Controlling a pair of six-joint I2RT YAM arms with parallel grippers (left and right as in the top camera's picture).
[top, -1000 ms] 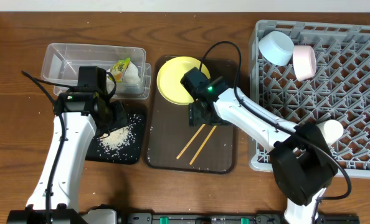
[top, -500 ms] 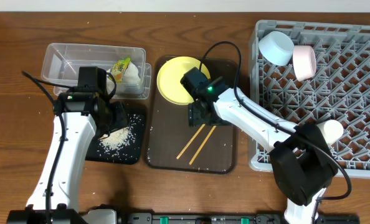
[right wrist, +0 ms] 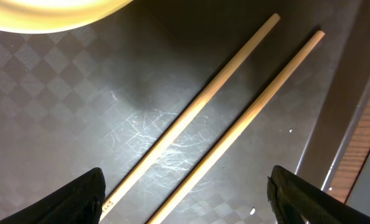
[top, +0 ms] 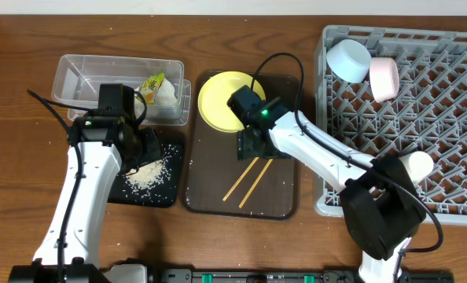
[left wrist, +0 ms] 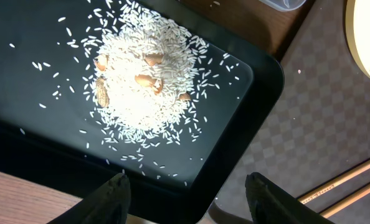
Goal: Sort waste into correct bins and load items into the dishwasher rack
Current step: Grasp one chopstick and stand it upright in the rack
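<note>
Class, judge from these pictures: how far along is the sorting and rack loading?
Done: rice in the black tray, packet and tissue in the tub, blue bowl, pink bowl and cup in the rack. In hand: right jaws open over the chopsticks. Left: chopsticks and plate.

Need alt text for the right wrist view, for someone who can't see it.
Two wooden chopsticks lie side by side, diagonally, on the dark brown serving tray, under the open right gripper. An edge of the yellow plate shows top left.

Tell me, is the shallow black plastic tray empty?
Not empty: the shallow black plastic tray holds a pile of loose white rice grains.
</note>
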